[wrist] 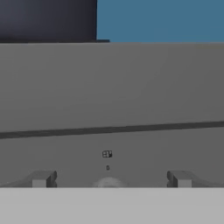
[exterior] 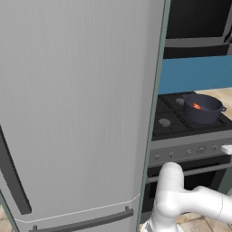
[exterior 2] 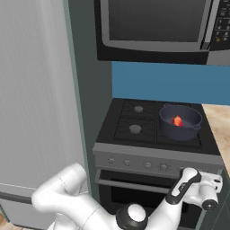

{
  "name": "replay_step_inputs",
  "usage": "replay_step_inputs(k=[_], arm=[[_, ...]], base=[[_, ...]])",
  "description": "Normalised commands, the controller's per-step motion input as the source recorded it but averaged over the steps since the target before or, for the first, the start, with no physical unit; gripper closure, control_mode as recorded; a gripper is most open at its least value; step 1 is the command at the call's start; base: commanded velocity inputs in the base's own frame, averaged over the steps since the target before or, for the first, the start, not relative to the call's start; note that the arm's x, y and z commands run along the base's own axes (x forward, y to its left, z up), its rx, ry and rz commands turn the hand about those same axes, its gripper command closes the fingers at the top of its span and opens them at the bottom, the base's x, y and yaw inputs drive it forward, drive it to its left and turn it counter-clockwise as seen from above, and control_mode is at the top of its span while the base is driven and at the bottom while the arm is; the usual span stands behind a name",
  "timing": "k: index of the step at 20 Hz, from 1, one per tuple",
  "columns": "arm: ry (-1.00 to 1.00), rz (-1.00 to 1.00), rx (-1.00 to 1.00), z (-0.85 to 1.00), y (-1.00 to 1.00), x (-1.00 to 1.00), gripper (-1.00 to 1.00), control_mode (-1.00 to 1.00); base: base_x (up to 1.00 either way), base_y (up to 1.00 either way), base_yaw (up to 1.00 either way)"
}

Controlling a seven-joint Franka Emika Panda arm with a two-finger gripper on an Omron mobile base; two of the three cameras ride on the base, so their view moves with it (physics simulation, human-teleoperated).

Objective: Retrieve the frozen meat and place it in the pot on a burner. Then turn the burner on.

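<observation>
One knob (wrist: 108, 182) is sitting just ahead, centred between your gripper (wrist: 109, 179) fingers — they are standing wide apart, holding nothing — meat (exterior 2: 178, 121) is lying in the pot (exterior 2: 180, 122).

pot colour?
Glossy dark blue-grey pot; clearest in the right base view.

A rendered home kitchen is shown. A tall brushed-steel refrigerator (exterior: 77, 113) is set beside a black gas stove (exterior 2: 152, 130) with grated burners, a knob panel (exterior 2: 157, 162) and an oven door below. A microwave (exterior 2: 157, 27) is mounted above, against a blue backsplash (exterior 2: 161, 83). A wooden countertop (exterior 2: 218, 123) adjoins the stove.
</observation>
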Motion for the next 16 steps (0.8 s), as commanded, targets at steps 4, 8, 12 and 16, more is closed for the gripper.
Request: replay_step_inputs(k=[4, 8, 12, 16], arm=[[-0.20, 0.00, 0.00, -0.29, 0.00, -0.01, -1.00, -1.00], [-0.16, 0.00, 0.00, -0.26, 0.00, -0.11, -1.00, -1.00], [-0.11, 0.00, 0.00, -0.41, 0.00, -0.19, -1.00, -1.00], [0.00, 0.00, 0.00, -0.48, 0.00, -0.19, -1.00, -1.00]], base=[[0.00, 0.00, 0.00], [0.00, 0.00, 0.00], [0.00, 0.00, 0.00], [0.00, 0.00, 0.00]])
